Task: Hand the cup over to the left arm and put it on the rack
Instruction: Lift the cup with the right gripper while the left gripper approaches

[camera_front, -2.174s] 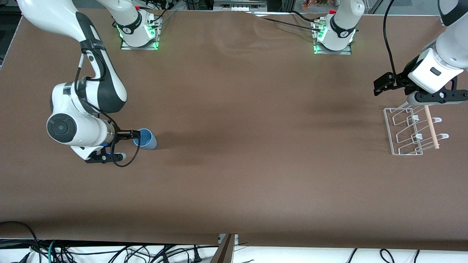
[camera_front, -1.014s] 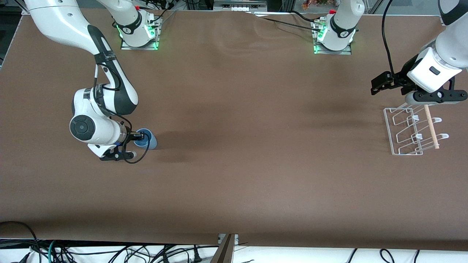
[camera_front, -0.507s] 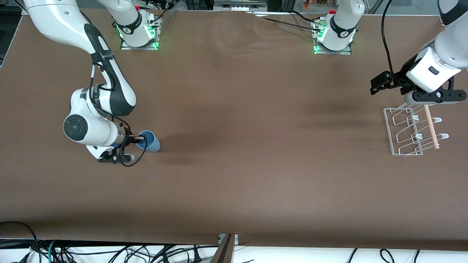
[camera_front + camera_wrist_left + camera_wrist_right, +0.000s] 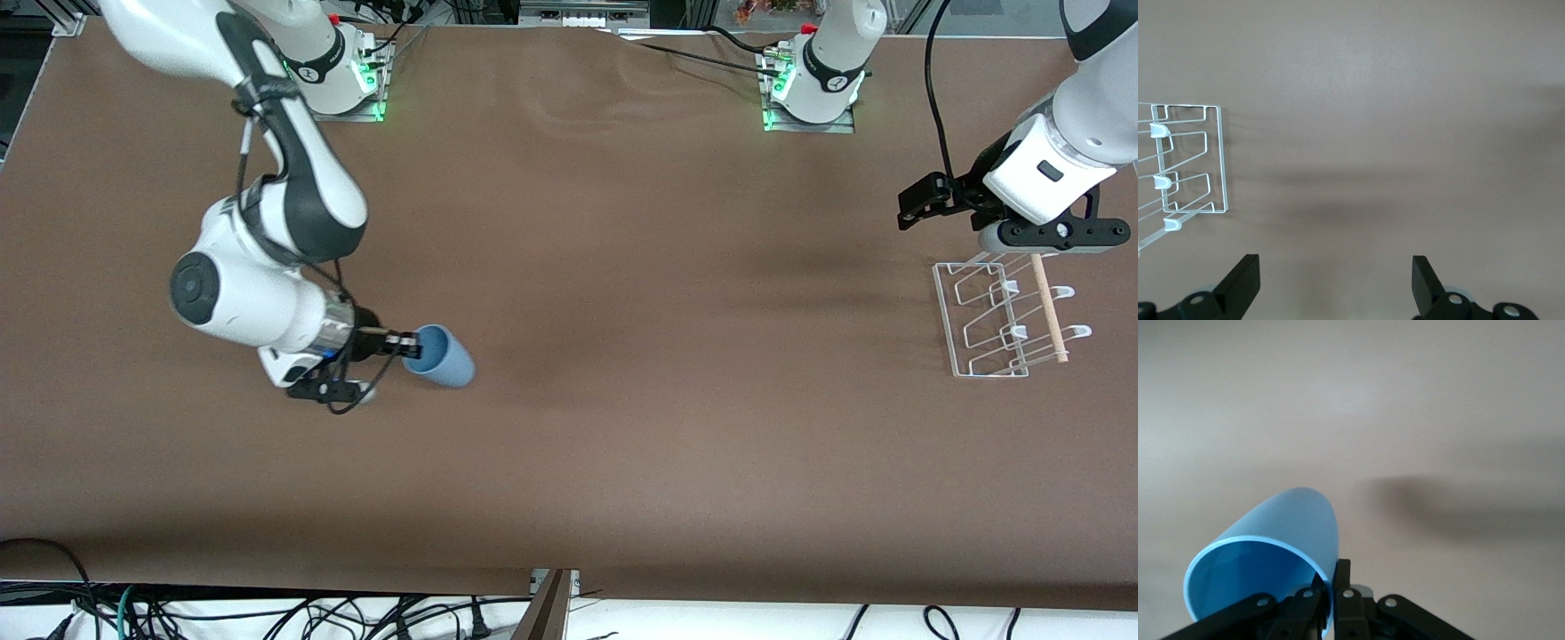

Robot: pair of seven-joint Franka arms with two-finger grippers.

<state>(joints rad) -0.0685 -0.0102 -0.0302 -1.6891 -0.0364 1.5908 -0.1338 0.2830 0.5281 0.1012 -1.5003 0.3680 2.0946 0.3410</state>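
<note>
The light-blue cup (image 4: 441,356) is held tilted on its side above the table toward the right arm's end. My right gripper (image 4: 407,344) is shut on the cup's rim, one finger inside and one outside; the right wrist view shows the cup (image 4: 1271,560) pinched in my right gripper (image 4: 1333,587). The white wire rack (image 4: 1005,318) with its wooden rod stands at the left arm's end. My left gripper (image 4: 917,204) is open and empty, up over the table beside the rack. The left wrist view shows the rack (image 4: 1185,167) and my wide-open left gripper (image 4: 1336,280).
The two arm bases (image 4: 333,71) (image 4: 813,84) stand along the table edge farthest from the front camera. Cables hang below the table's near edge (image 4: 267,613). Brown tabletop (image 4: 622,311) lies between cup and rack.
My right gripper has lifted the cup off the table, tipped it, and carried it toward the table's middle. The left gripper has shifted only slightly, beside the rack.
</note>
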